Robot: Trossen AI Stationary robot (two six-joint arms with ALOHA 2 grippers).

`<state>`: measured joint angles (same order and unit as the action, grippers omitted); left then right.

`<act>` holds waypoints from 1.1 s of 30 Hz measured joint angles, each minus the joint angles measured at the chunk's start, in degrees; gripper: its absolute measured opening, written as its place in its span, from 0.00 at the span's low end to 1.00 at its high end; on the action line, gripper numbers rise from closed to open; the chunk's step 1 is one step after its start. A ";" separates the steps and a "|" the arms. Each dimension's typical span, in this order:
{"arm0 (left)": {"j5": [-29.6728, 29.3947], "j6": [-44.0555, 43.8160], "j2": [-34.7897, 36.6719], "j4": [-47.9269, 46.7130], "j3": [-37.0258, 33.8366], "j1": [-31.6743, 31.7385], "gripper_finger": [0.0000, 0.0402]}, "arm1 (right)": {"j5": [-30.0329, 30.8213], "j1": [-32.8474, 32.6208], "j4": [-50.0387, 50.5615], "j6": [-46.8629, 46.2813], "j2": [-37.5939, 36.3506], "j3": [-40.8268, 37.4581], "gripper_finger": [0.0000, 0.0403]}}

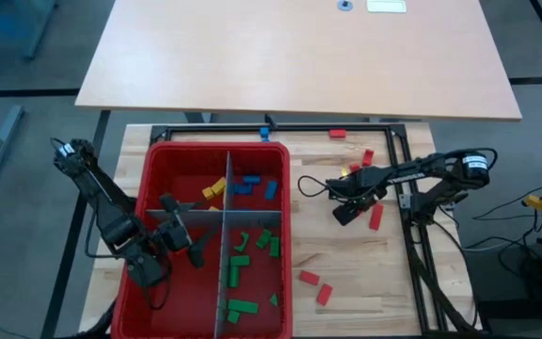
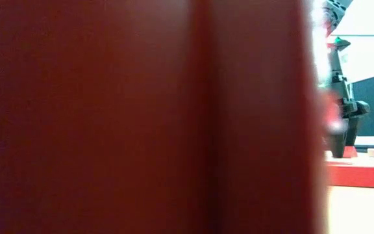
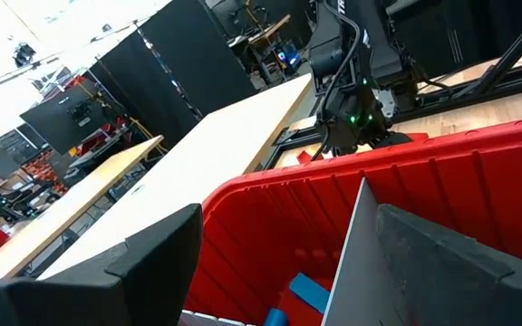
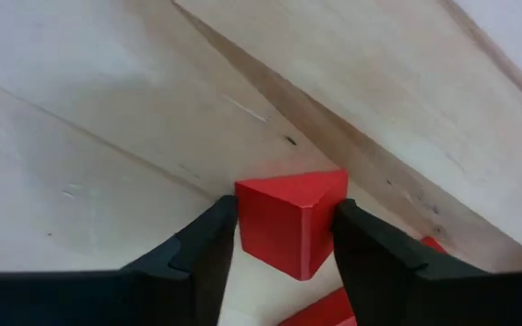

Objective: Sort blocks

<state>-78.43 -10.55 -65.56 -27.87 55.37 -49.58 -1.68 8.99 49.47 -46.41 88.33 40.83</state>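
The red bin [image 1: 158,155], split by grey dividers [image 1: 222,221], holds yellow [image 1: 215,188], blue [image 1: 248,185] and green blocks [image 1: 241,252] in separate compartments. My left gripper [image 1: 179,235] hangs open over the bin's near left part; in its wrist view [image 3: 288,272] a divider [image 3: 352,244] stands between the spread fingers. Right of the bin, my right gripper [image 1: 344,209] is shut on a red block [image 4: 293,222] low over the wooden table. More red blocks [image 1: 375,217] lie loose around it. My right gripper pinches the red block between its two fingers, one on each of two opposite side faces [image 4: 247,226]. The fingers [image 4: 208,240] come from above, pointing down at the table. One corner edge of the block faces the camera. Whether the block is lifted clear, I cannot tell.
Red blocks lie at the near right [image 1: 309,277], [image 1: 324,294] and toward the far right [image 1: 368,156], [image 1: 337,134]. A small yellow block [image 1: 343,172] lies there too. A black frame rail [image 1: 405,188] borders the table's right side. The bin's wall [image 2: 141,117] blocks most of the low view.
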 joint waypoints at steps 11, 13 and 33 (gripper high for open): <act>0.00 0.00 0.02 0.11 0.00 0.00 0.78 | -1.52 -0.09 0.45 1.42 -3.11 0.30 0.08; 0.00 0.00 0.02 0.28 0.00 0.00 0.78 | -1.46 -0.09 0.37 1.44 -4.12 0.19 0.04; 0.00 0.00 0.02 0.42 0.00 0.00 0.78 | -5.00 -1.82 -9.75 4.02 -8.30 0.06 0.00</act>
<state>-78.43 -10.55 -65.54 -27.45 55.37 -49.58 -6.68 7.17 39.72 -42.39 80.03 40.88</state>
